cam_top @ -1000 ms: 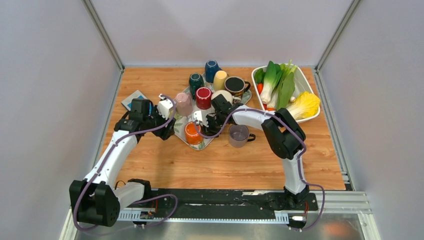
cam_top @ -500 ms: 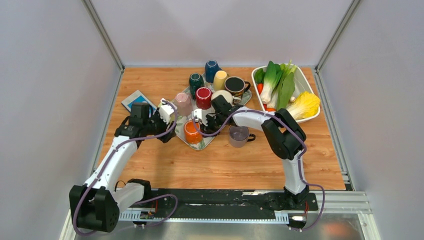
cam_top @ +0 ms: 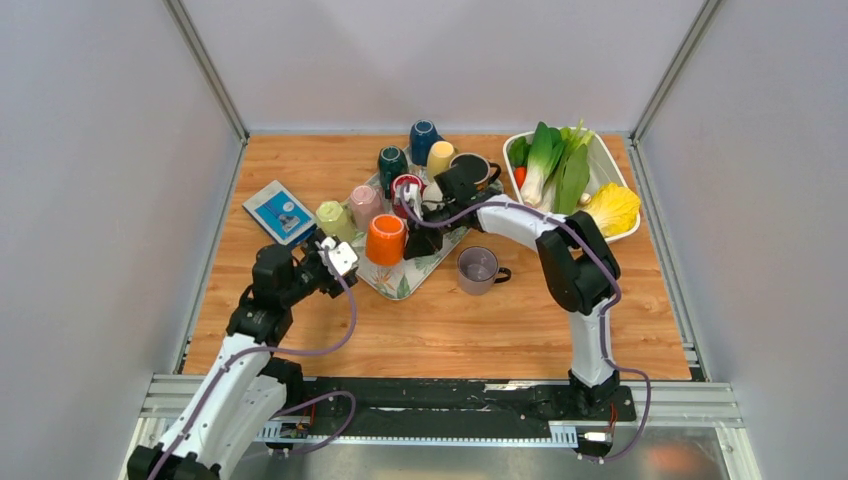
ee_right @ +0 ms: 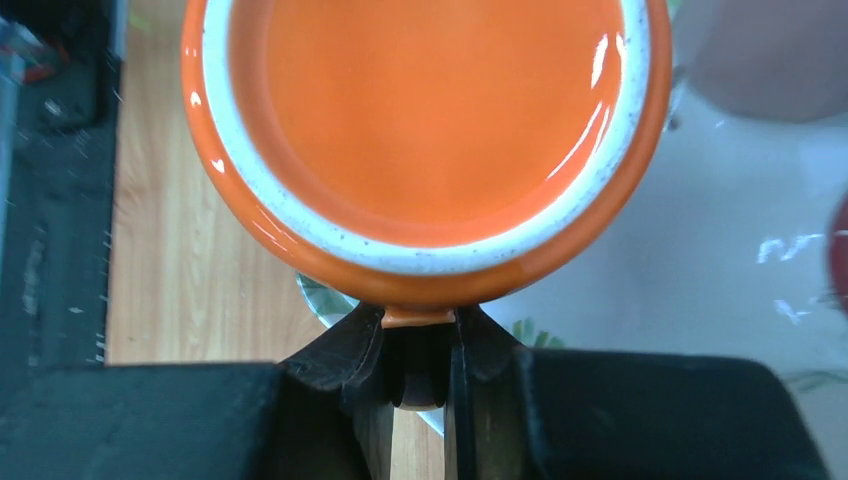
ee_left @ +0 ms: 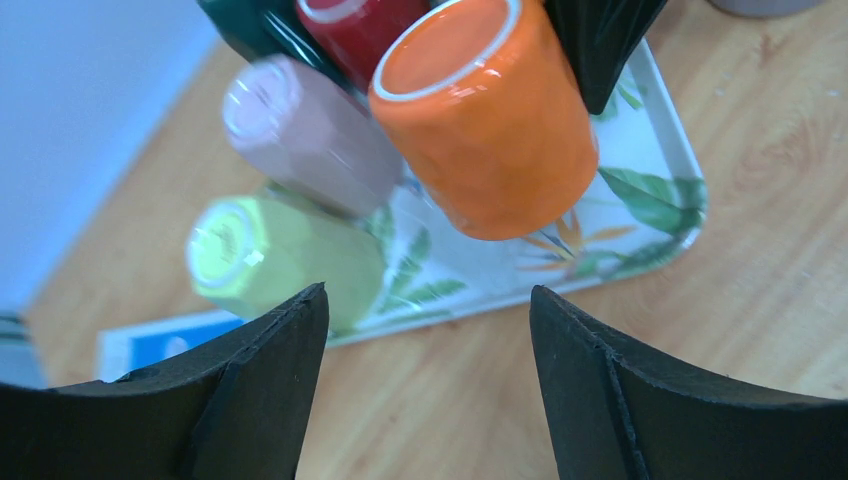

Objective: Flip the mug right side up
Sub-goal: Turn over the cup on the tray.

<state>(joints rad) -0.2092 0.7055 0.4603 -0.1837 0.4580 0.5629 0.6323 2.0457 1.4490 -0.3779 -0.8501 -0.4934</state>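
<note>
At the middle of the bench [cam_top: 450, 330], over the leaf-patterned tray [cam_top: 396, 286], the right gripper [cam_top: 418, 240] pinches the handle [ee_right: 418, 318] of the orange mug [cam_top: 385, 240], closed tight on it. A second ago the mug sat lower, at the tray's near corner, with both arms crowded round it. Now it appears further back and seemingly raised. The left arm has drawn away to the near left, and the left gripper [cam_top: 338, 258] is spread wide and holds nothing. This suggests the pick-up is done and the turn itself remains, with the left gripper to take the mug as the right lets go.

The overhead view shows only an orange top. The right wrist view adds the handle caught in the closed gripper, and a shallow orange face ringed in speckled white, likely the base. The left wrist view shows the mug leaning, with a green mug [ee_left: 270, 255], a pink mug [ee_left: 310, 135] and a red mug [ee_left: 360, 25] just beside it.
</note>
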